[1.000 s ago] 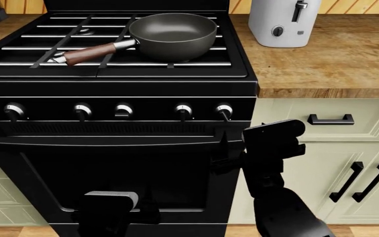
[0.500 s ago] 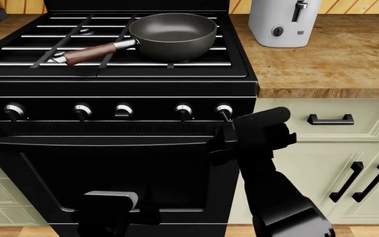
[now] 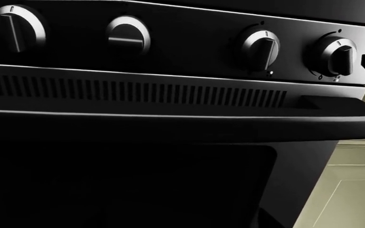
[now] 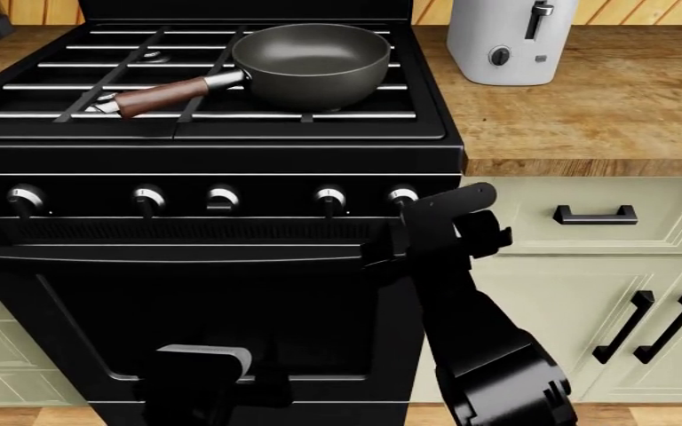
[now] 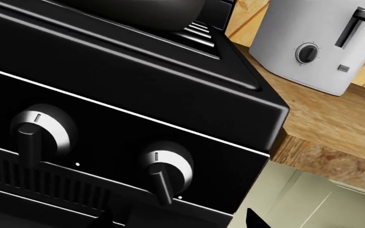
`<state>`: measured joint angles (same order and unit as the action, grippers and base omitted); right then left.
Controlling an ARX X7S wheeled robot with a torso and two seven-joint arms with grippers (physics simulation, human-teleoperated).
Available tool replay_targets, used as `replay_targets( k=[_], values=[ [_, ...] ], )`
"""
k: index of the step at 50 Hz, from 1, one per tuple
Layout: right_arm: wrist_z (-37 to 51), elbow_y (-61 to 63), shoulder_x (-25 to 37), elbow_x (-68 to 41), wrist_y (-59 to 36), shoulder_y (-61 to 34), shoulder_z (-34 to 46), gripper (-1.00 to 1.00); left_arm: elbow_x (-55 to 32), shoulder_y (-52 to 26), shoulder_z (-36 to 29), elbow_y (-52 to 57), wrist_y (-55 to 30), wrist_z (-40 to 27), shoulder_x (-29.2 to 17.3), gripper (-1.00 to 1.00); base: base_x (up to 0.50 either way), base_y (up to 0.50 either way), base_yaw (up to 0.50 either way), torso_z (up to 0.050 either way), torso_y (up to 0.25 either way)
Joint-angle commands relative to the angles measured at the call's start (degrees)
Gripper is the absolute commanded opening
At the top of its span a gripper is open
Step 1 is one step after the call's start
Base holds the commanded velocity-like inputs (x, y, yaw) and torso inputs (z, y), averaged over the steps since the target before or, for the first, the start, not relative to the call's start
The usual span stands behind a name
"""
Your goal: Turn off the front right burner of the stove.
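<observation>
The stove is a glossy black range with black grates and a row of silver-ringed knobs. The front right burner is hidden under the grate bars and a dark grey saucepan. My right gripper is open, just below and in front of the rightmost knob. In the right wrist view that knob sits above my gripper, with one dark fingertip showing to its side, not touching it. My left gripper hangs low before the oven door; its fingertips just show at the bottom edge of the left wrist view.
A wooden counter with a white toaster lies right of the stove. Cream cabinets with black handles stand below it. The oven door handle bar runs under the knobs. The left wrist view shows the knob row.
My right gripper has moved left and up, from in front of the cabinet edge to just under the rightmost knob. The left arm has barely moved.
</observation>
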<state>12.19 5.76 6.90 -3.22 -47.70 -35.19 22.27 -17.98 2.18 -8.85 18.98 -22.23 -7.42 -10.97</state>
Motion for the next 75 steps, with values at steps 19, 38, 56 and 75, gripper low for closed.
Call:
replay_targets(
  k=[19, 38, 56, 75],
  values=[
    [1.0, -14.3, -1.8, -1.2, 5.8, -6.1, 0.6, 1.00, -2.1, -0.3, -0.5, 0.1, -0.7, -0.3, -0.8, 1.00, 0.00, 0.00, 0.00, 0.000, 0.000],
    [1.7, -19.8, -2.2, -1.9, 8.4, -7.9, 1.8, 1.00, -3.3, -0.5, -0.6, 0.2, -1.1, -0.8, -1.2, 1.00, 0.00, 0.00, 0.00, 0.000, 0.000],
    [2.2, -27.5, -2.8, -2.7, 12.1, -10.6, 2.8, 1.00, -4.0, -0.8, -0.9, -0.2, -0.9, -0.9, -1.6, 1.00, 0.00, 0.00, 0.00, 0.000, 0.000],
    [3.5, -24.3, -2.2, -4.0, 10.9, -9.9, 3.8, 1.00, -4.5, -0.7, -1.4, -0.1, -0.6, -1.1, -2.1, 1.00, 0.00, 0.00, 0.00, 0.000, 0.000]
  ],
)
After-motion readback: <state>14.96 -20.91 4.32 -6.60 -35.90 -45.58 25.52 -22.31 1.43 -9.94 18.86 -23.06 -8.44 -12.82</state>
